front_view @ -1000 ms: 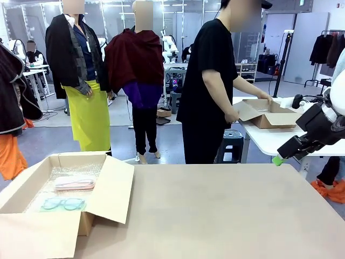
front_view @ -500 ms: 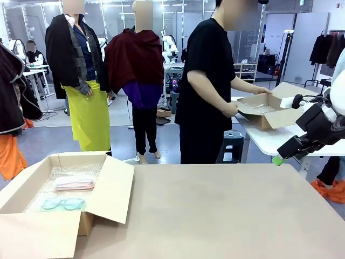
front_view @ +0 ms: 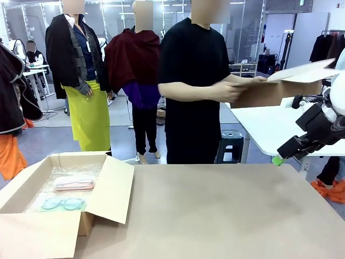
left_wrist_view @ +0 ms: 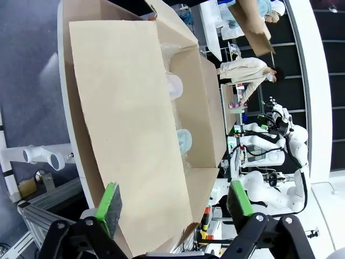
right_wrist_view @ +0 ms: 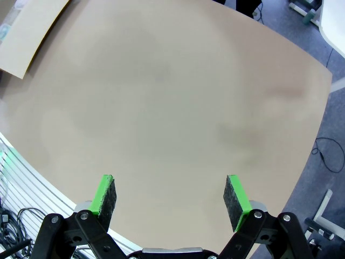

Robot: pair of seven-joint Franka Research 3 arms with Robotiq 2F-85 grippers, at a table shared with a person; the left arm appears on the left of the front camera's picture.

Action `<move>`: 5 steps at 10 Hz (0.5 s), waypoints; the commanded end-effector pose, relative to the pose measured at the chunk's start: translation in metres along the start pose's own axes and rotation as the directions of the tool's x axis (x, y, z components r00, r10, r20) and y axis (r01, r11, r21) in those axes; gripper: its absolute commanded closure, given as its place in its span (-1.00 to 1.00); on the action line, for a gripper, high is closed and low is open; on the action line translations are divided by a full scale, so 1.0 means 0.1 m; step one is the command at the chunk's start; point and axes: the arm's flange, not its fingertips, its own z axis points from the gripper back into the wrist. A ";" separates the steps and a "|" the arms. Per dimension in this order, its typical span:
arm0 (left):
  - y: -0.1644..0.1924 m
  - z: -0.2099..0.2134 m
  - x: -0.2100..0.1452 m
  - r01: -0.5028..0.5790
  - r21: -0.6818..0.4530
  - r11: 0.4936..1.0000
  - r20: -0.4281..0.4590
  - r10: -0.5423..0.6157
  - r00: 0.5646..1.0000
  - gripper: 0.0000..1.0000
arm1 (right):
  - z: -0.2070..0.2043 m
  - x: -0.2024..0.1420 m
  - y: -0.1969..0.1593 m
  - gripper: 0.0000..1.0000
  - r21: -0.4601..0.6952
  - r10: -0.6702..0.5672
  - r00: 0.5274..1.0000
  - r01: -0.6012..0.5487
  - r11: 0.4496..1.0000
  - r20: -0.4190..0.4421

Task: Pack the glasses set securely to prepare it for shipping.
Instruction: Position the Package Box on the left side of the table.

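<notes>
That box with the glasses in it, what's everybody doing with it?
Nobody is touching it right now. The open cardboard box sits at the table's left end, with the pink glasses case and the teal glasses case lying on bubble wrap inside. Both robot pincers, left and right, are open and empty. The person across the table holds a second cardboard box.

Tabletop (front_view: pixel 215 210) bare right of box (front_view: pixel 32 216); box's right flap folded outward over table.

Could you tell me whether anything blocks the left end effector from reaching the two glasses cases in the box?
A flap of the box does. The left end effector is open beside the open box, where the pink-framed case and teal-framed case lie uncovered on bubble wrap.
</notes>
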 end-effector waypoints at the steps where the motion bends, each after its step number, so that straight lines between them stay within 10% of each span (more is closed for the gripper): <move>1: -0.01 0.03 0.02 0.000 -0.001 1.000 0.011 0.000 1.000 -1.00 | 0.01 0.02 0.01 -1.00 -0.011 0.000 1.000 0.000 1.000 0.001; 2: 0.00 0.00 0.00 0.000 0.000 1.000 0.000 0.000 1.000 -1.00 | 0.01 0.02 0.01 -1.00 -0.011 0.000 1.000 0.000 1.000 0.001; 5: -1.51 -0.45 0.43 0.366 0.009 0.930 -0.247 -0.353 0.903 -1.00 | 0.01 0.02 0.01 -1.00 -0.011 0.000 1.000 0.000 1.000 0.001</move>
